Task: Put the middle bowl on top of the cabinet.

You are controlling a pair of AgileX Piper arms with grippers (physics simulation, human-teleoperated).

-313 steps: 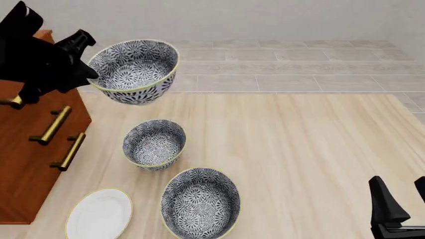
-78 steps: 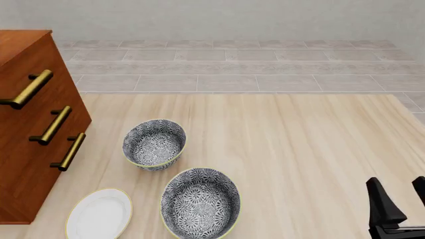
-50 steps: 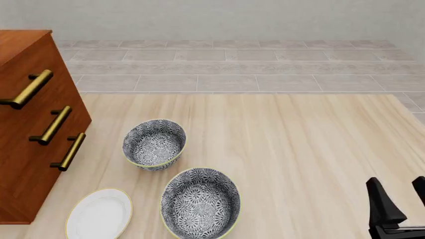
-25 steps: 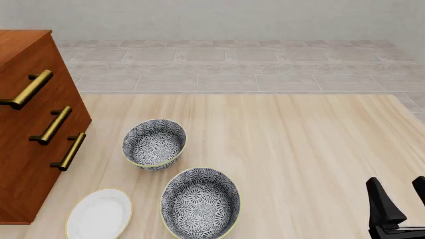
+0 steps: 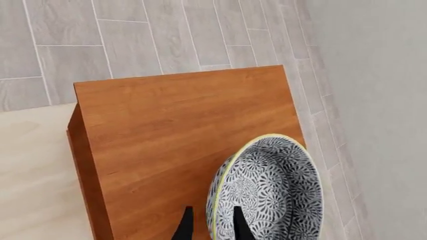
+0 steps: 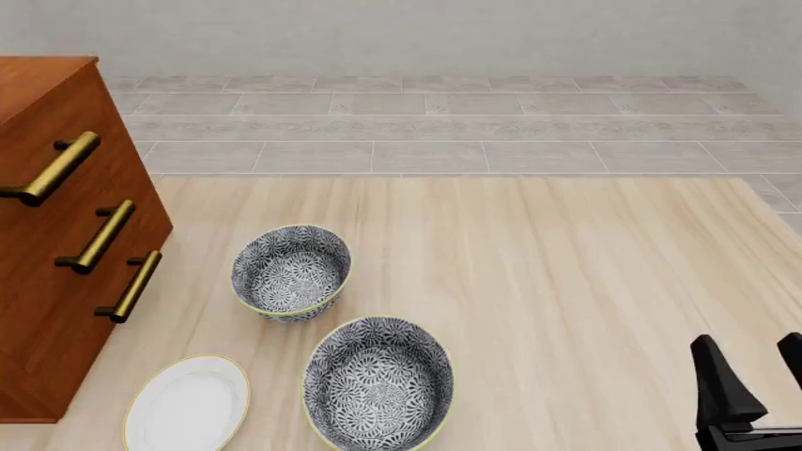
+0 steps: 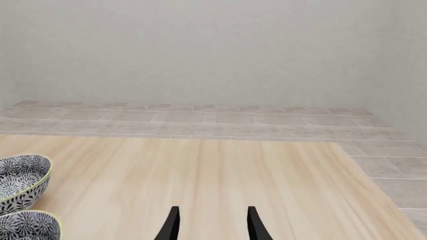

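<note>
In the left wrist view, my left gripper (image 5: 211, 227) is shut on the rim of the middle bowl (image 5: 273, 195), a deep blue-and-white floral bowl with a pale-yellow rim. The bowl is tilted over the flat top of the reddish-brown cabinet (image 5: 180, 120), near one corner; I cannot tell whether it touches the wood. The front view shows only the cabinet's drawer face (image 6: 51, 254) at the left, with neither the left arm nor this bowl in it. My right gripper (image 6: 752, 395) is open and empty at the table's near right; its fingers frame bare table in the right wrist view (image 7: 212, 225).
Two other floral bowls stand on the table, a smaller one (image 6: 291, 271) and a larger one (image 6: 377, 381) nearer me. A flat white plate (image 6: 188, 404) lies by the cabinet's foot. Brass handles (image 6: 100, 235) stick out from the drawers. Tiled floor lies beyond the table.
Six seconds ago the left arm held the bowl high beside the cabinet in the front view; both have since left that view. Over the last second and a half nothing has moved.
</note>
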